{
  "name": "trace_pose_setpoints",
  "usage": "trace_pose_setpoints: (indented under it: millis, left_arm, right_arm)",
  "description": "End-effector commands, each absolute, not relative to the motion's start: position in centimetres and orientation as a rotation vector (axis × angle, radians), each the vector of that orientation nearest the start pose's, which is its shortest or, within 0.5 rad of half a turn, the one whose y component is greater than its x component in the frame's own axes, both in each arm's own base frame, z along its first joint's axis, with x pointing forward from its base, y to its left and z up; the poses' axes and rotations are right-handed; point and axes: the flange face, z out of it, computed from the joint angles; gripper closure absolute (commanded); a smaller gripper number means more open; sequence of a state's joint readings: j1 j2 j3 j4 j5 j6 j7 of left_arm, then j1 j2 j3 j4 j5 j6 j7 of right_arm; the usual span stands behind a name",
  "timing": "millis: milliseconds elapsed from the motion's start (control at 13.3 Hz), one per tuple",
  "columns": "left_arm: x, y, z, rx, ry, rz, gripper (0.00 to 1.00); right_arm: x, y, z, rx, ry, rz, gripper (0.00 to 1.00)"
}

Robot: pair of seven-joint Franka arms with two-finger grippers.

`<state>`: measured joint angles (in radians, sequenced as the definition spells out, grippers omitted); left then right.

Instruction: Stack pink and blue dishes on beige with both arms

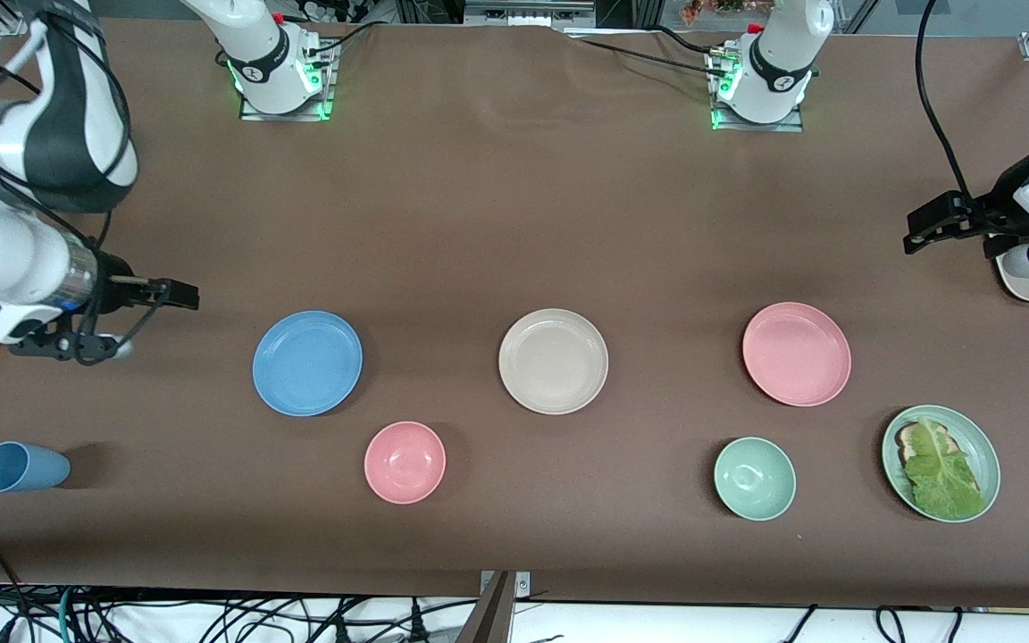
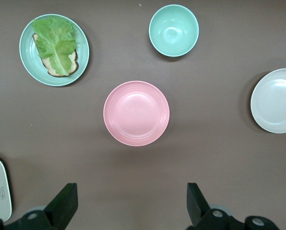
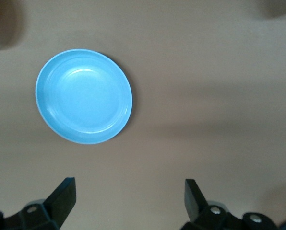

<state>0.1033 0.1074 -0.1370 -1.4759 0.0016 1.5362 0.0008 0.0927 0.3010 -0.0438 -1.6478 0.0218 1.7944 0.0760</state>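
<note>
Nothing stacked yet. Beige plate (image 1: 553,361) sits bare at mid-table and serves as the landmark.

Blue plate (image 1: 307,363) lies flat on the table toward the right arm's end from beige, well apart from it. Pink plate (image 1: 796,354) lies flat toward the left arm's end from beige, also well apart. All three are about level with one another from the front camera.

Right gripper (image 1: 150,313) is up over the table, past the blue plate from beige; fingers (image 3: 61,199) wide apart, empty. Left gripper (image 1: 936,223) is up past the pink plate from beige; fingers (image 2: 64,203) wide apart, empty.

Judgement: start state. Both pickups and both placements remain; neither plate is touched.

Pink bowl (image 1: 405,462), nearer the camera than beige, is not part of this.
</note>
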Motion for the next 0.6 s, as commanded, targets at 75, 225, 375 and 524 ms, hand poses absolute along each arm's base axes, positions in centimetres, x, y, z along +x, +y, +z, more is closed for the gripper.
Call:
trace_pose_setpoints:
  millis: [75,225,375,524]
  left_arm:
    - [58.1,-1.7,61.2,-3.169,0.029,0.048,0.00]
    - [58.1,-1.2,61.2,-3.169,0.022,0.048,0.00]
    - [58.1,-1.1,61.1,-3.167,0.019,0.050,0.00]
    - [58.1,-1.2,61.1,-3.169,0.021,0.050,0.00]
  right_arm:
    - [62.3,3.7,42.5,-3.130,0.028,0.219,0.00]
    - [62.4,3.7,44.6,-3.131,0.014,0.193,0.00]
    - [61.5,3.6,48.9,-3.129,0.010,0.217,0.00]
    - [60.9,3.6,53.3,-3.127,0.009,0.222,0.00]
